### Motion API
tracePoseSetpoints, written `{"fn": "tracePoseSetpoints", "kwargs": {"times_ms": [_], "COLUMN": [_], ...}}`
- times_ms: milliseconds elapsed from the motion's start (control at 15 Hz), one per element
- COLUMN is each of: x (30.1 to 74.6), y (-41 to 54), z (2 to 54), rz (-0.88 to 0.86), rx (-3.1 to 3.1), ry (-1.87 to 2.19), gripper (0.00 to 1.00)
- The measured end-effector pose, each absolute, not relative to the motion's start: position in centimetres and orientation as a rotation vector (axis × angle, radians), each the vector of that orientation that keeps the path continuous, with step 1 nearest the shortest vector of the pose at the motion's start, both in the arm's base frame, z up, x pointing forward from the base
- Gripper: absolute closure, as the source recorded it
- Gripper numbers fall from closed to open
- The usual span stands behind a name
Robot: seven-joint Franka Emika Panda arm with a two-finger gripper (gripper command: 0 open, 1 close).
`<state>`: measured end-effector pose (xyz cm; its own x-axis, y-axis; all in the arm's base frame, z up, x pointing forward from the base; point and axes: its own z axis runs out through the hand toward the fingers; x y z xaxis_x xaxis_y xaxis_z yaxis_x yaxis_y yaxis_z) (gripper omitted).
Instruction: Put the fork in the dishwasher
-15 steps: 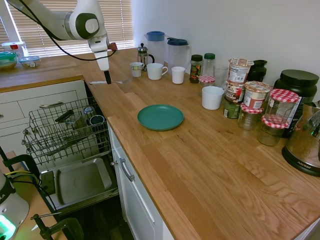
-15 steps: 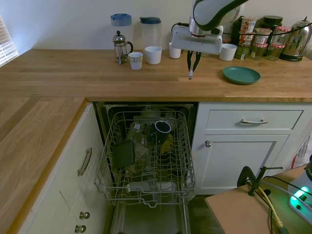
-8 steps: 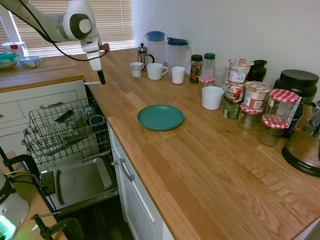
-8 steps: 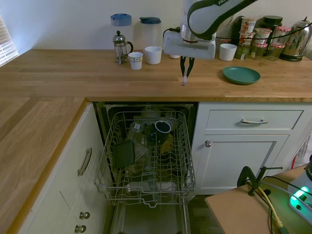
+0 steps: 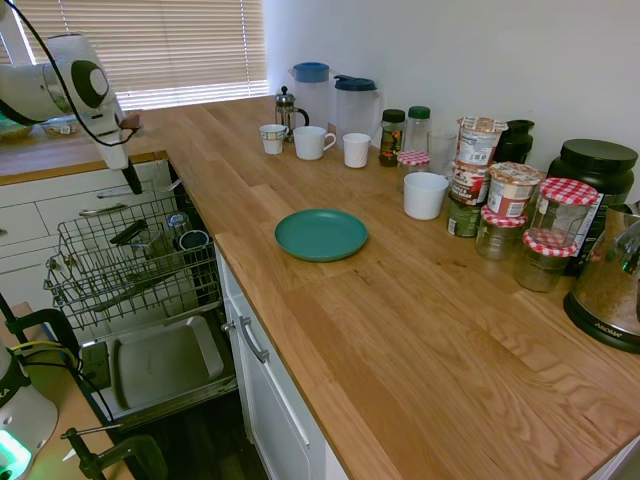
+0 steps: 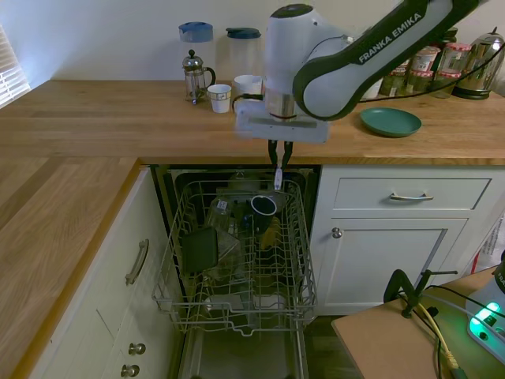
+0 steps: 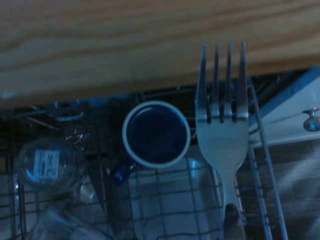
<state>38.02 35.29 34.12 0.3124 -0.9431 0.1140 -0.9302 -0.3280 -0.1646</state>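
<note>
With my gripper (image 6: 278, 148) clamped on the fork (image 6: 277, 178), poised above the dishwasher (image 6: 241, 260) rack's rear, careless release risks it slipping between the wires beneath me.

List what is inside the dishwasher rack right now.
The wire rack holds a dark blue mug, a clear jar and a black square container. Items below these are too tangled to identify. The fork hangs above, shut in the gripper.
</note>
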Motion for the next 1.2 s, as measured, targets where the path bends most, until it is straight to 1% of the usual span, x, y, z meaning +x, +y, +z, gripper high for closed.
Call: {"fn": "tracePoseSetpoints", "kwargs": {"times_ms": [133,333,733,1000,1200], "x": [36.9,35.8,35.8,35.0,34.0], "y": [36.4,37.3,36.8,37.4,38.2], "z": [32.1,27.5,20.8,20.5,19.2], "rz": [-0.26,-0.209,-0.132,-0.176,-0.215], "rx": [-2.518,-2.559,-2.585,-2.608,-2.631], "ry": [1.762,1.751,1.775,1.752,1.748], "gripper": [1.0,1.0,1.0,1.0,1.0]}}
